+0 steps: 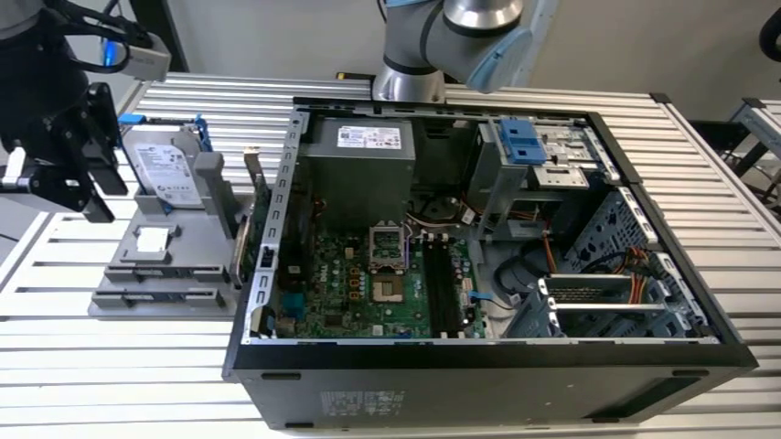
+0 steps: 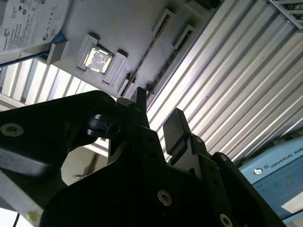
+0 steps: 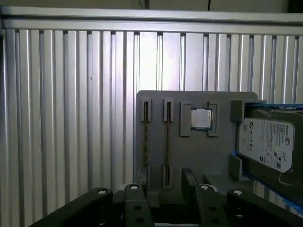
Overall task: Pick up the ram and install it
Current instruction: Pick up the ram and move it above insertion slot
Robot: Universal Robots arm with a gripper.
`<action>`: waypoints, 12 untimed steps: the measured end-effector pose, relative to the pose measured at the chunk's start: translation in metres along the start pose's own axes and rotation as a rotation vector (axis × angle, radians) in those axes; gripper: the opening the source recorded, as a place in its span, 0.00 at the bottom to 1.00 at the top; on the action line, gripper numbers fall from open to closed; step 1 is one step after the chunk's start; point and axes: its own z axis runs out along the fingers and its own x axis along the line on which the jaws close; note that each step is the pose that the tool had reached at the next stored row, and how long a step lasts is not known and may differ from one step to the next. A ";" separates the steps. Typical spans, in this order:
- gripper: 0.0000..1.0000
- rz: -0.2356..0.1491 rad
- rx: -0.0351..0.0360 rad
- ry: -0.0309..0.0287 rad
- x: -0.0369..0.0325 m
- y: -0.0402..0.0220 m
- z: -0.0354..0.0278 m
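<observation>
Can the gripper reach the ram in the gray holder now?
Probably yes: the gripper is open near the holder, and the ram stands on edge in its slot with nothing over it.

Even, diffuse overhead light is brightening the ribbed aluminium table (image 1: pixel 123 366) in the exterior view, while the inside of the computer case (image 1: pixel 683 352) is sitting in softer shade. In the second wrist view, glare is washing out the table's ridges, the processor chip (image 2: pixel 98 60) is gleaming, and the gripper (image 2: pixel 157 106) is showing as a near-black silhouette. In the first wrist view, a bright band is streaking the slats above the duller grey holder tray (image 3: pixel 189 156).
</observation>
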 end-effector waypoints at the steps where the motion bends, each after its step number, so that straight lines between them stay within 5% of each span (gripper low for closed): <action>1: 1.00 0.000 0.0000 0.0000 0.0001 0.0000 0.0011; 12: 1.00 0.001 0.0000 0.0017 0.0005 -0.0002 0.0124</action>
